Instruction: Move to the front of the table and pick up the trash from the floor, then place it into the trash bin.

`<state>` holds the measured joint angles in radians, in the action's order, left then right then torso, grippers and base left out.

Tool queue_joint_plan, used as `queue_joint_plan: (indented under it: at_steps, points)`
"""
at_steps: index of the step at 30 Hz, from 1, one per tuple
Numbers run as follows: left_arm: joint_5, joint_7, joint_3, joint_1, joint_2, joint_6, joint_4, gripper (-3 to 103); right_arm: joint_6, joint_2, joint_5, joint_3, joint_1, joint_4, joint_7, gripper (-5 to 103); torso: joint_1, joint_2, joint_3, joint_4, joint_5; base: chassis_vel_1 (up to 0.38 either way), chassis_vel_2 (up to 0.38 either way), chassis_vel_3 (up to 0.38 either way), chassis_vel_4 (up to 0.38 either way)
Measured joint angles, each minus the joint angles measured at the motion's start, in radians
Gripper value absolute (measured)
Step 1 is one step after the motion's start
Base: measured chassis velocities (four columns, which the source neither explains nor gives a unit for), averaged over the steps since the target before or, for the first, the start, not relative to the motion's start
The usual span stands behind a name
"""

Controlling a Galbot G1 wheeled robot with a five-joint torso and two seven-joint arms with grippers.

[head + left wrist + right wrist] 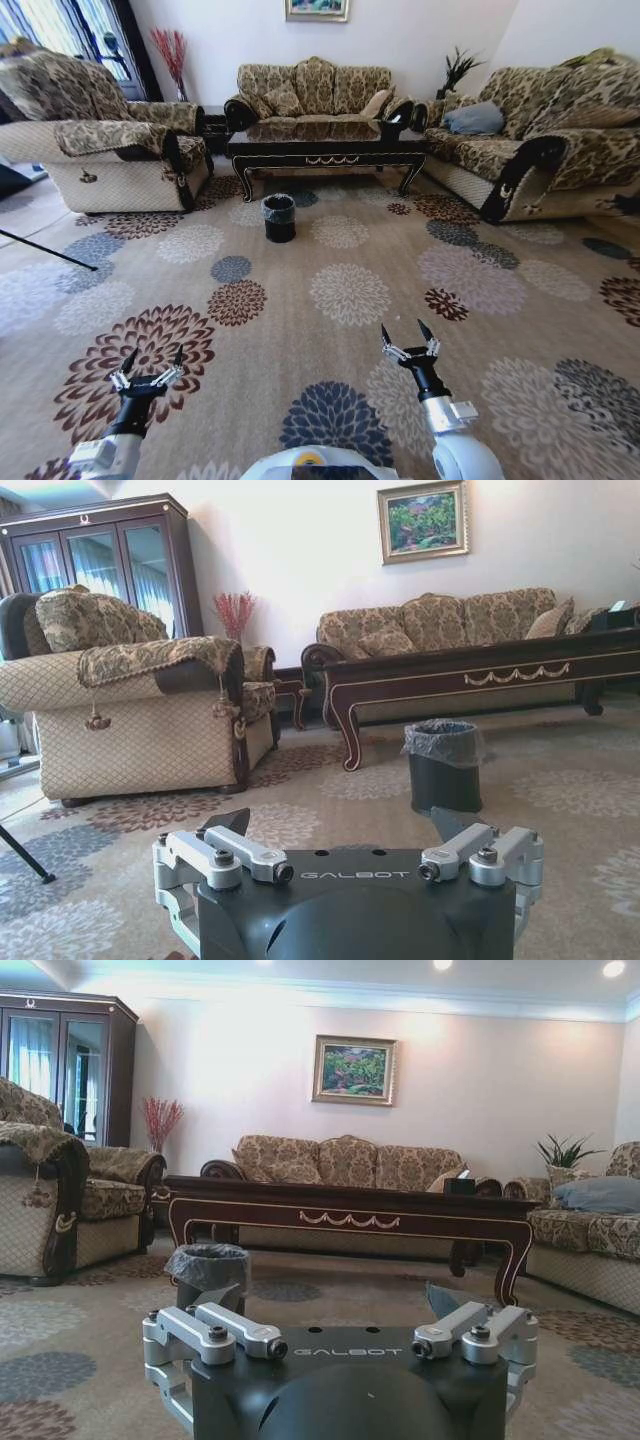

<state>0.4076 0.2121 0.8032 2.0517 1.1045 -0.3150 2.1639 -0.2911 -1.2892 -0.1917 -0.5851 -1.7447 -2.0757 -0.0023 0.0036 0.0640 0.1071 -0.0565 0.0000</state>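
Note:
The dark wood table (320, 142) stands across the room in front of the back sofa, with gold scrollwork on its front edge (348, 1219). The black trash bin (279, 217) with its crinkled clear liner sits on the patterned floor (345, 290) just before the table's left end; the wrist views show this trash bin (444, 765) (207, 1270) too. The trash is a small whitish bit on the carpet just beyond my right gripper's fingertips. My left gripper (152, 355) (345, 825) and right gripper (408, 335) (335, 1295) hang low in front of me, both open with nothing between the fingers, far short of the bin.
An armchair (105, 145) stands at the left, a sofa (315, 90) behind the table and another sofa (545, 145) along the right. A thin black tripod leg (45, 250) slants over the carpet at the far left. Wide open carpet lies between me and the bin.

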Motion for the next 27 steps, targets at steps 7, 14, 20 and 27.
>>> queue_joint_plan:
  at_steps: [7,14,20,27]
  points:
    - [0.0,0.0,0.0,0.0,0.0,0.0,0.0,100,0.0,0.0,0.0,0.0,0.0,0.0,0.0,100,0.004,0.026,0.022,0.0001,0.0,0.0,0.0,0.0,0.0]
    - [0.0,0.0,0.0,0.0,0.0,0.0,0.0,100,0.0,0.0,0.0,0.0,0.0,0.0,0.0,100,0.009,0.056,0.047,0.0001,0.0,0.0,0.0,0.0,0.0]
    - [0.0,0.0,0.0,0.0,0.0,0.0,0.0,100,0.0,0.0,0.0,0.0,0.0,0.0,0.0,100,0.015,0.079,0.065,0.0001,0.0,0.0,0.0,0.0,0.0]
    - [0.0,0.0,0.0,0.0,0.0,0.0,0.0,100,0.0,0.0,0.0,0.0,0.0,0.0,0.0,100,0.021,0.111,0.09,0.0001,0.0,-0.056,0.054,0.046,-0.058]
